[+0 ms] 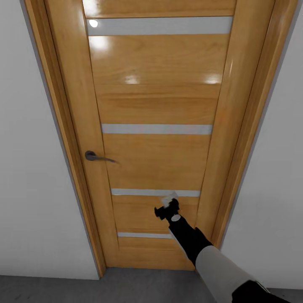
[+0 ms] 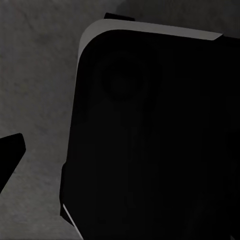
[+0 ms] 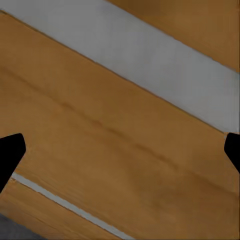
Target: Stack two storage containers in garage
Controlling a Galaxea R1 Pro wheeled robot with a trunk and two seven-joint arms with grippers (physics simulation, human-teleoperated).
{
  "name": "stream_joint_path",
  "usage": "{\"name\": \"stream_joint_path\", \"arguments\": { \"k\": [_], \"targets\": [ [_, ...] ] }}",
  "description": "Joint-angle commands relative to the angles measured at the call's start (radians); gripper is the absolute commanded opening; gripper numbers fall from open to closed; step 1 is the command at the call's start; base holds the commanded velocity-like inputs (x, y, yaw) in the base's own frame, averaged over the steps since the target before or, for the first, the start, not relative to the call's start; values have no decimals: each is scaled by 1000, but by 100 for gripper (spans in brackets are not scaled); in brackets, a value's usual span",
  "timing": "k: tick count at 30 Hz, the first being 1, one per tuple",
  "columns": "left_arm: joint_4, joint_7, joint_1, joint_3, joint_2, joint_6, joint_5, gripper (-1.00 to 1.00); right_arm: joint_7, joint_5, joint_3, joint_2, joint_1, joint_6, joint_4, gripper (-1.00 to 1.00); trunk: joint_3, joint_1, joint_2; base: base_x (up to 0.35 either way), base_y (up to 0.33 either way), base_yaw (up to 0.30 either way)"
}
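1. You had the head camera square on a tall glossy orange-wood door (image 1: pixel 158 126) with pale grey horizontal stripes, closed in its matching wooden frame (image 1: pixel 69 139).
2. Plain pale grey walls (image 1: pixel 29 168) stood on both sides of that frame, and a strip of dark grey speckled concrete floor (image 1: pixel 126 290) ran along the foot of the door.
3. A dark metal lever handle (image 1: pixel 99 158) sat on the door's left side, about halfway up, pointing toward the middle of the panel.
4. Your right arm (image 1: pixel 210 256), white sleeve running into a black wrist, reached up from the lower right toward the door's lower panels.
5. The right gripper (image 1: pixel 167 206) was still some way short of the door, seen against the third pale stripe, well below and to the right of the handle.
6. In the right wrist view, the two black fingertips (image 3: pixel 10 150) sat far apart at opposite edges, jaws spread wide with nothing between them, only wood grain and a pale stripe ahead.
7. The left wrist camera looked down on a big black rounded robot part (image 2: pixel 150 135) over the concrete floor.
8. One black fingertip (image 2: pixel 11 150) of the left gripper showed there; I couldn't tell you how wide that hand stood.
9. The storage containers weren't anywhere I could place for you.
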Motion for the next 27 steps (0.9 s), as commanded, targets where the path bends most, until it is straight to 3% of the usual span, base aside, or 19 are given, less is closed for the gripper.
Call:
{"name": "stream_joint_path", "arguments": {
  "k": [1, 5, 9, 12, 13, 16, 20, 27],
  "targets": [
    [-1, 1, 0, 0, 0, -1, 6, 100, 74, -11, 4, 0, -27, 38, -7, 100, -1, 0, -1, 0, 0, 0],
    [-1, 1, 0, 0, 0, -1, 5, 100, 186, -23, 6, 0, -41, 61, -55, 100, -1, 0, -1, 0, 0, 0],
    [-2, 0, 0, 0, 0, -2, 5, 100, 206, -22, 18, 0, -63, 66, -87, 100, -1, 0, -1, 0, 0, 0],
    [-3, 0, 0, 0, 0, -2, 3, 100, 134, -17, 22, 0, -104, 66, -92, 100, -1, 0, -1, 0, 0, 0],
    [-3, 0, 0, 0, 0, -1, 3, 100, 72, -14, 24, 0, -110, 60, -93, 100, -1, 0, -1, 0, 0, 0],
    [-2, 0, 0, 0, 0, -1, 3, 100, 24, -13, 63, 0, -115, 57, -94, 100, -1, 0, -1, 0, 0, 0],
    [-2, 0, 0, 0, 0, -1, 3, 100, 3, -12, 135, 0, -115, 52, -95, 100, -1, 0, -1, 16, 0, 0],
    [-1, 0, 0, 0, 1, -1, 3, 100, -4, -12, 176, 0, -115, 13, -98, 100, -1, 0, -1, 102, 0, 0]
  ]
}}
